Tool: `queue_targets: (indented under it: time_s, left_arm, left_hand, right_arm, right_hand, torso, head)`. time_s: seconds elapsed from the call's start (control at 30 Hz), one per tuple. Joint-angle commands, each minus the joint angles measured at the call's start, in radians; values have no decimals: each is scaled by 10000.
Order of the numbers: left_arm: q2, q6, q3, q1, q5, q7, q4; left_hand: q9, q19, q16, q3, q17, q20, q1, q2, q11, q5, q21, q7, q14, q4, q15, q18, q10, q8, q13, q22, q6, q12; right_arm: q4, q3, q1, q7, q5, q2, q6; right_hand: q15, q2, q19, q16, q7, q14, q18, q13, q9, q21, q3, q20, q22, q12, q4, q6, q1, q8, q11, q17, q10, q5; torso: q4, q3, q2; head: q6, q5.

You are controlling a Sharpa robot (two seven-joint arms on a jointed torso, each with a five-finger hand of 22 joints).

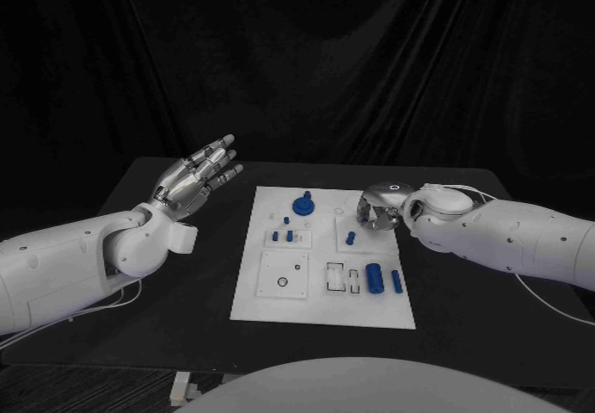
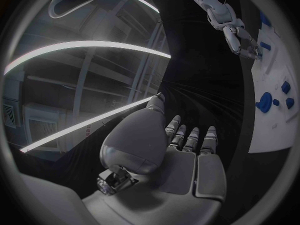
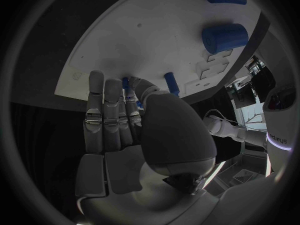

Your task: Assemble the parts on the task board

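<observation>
While the left hand [image 1: 199, 176] hangs spread, holding nothing, at ten o'clock off the task board [image 1: 325, 297], the right hand [image 1: 379, 209] reaches over its two o'clock corner. Its fingers [image 3: 106, 110] lie pressed together by a small blue peg [image 3: 171, 83]; whether they pinch anything I cannot tell.

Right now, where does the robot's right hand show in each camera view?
Head view: right hand over the far right part of the task board.
Left wrist view: right hand across the table, by the task board.
Right wrist view: right hand in front of the camera, fingertips over the task board.
Shared landmark: the task board.
</observation>
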Motion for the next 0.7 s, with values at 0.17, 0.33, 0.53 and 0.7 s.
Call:
queue_targets:
  time_s: [0.17,0.33,0.53,0.7]
  left_arm:
    - [42,182,11,-26,62,275,-12]
    - [34,181,11,-32,62,201,-22]
    - [31,195,11,-36,62,140,-27]
    - [46,219,10,-40,62,93,-37]
  left_hand:
    - [6,-4,91,24,34,175,115,-3,111,132,-3,54,17,-159,118,85,10,68,17,58,79,104]
    - [0,9,148,40,54,255,146,-37,120,253,5,62,43,-266,184,89,9,74,19,86,41,132]
    - [0,20,209,83,72,318,204,-62,119,377,11,63,72,-416,248,89,7,88,21,105,26,156]
    - [0,32,264,143,86,363,264,-72,124,451,18,68,98,-570,307,89,-1,98,22,127,11,173]
  right_arm:
    - [6,-1,-54,-94,-68,-4,-10]
    - [25,-1,-56,-186,-68,-30,64]
    - [54,-1,-56,-235,-68,-68,47]
    - [142,-1,-54,-211,-68,-128,-133]
  right_hand:
    - [-60,-16,48,-163,73,-66,88,-38,138,89,109,-59,264,-10,-310,175,332,96,-40,-128,274,239]
    - [-56,-52,32,-251,96,-106,82,-60,151,107,119,-67,269,-54,-360,141,353,70,-25,-207,281,273]
    - [-50,-72,11,-305,135,-133,75,-77,163,131,142,-74,274,-85,-417,107,386,37,-9,-257,329,297]
    - [-45,-76,0,-341,164,-139,70,-83,177,159,159,-77,276,-91,-464,101,415,16,0,-295,414,253]
  torso:
    - [3,-5,-7]
    - [1,-4,-7]
    - [-2,-2,-12]
    - [-2,2,-15]
  head:
    - [-2,7]
    - [-2,11]
    - [-2,23]
    - [-2,17]
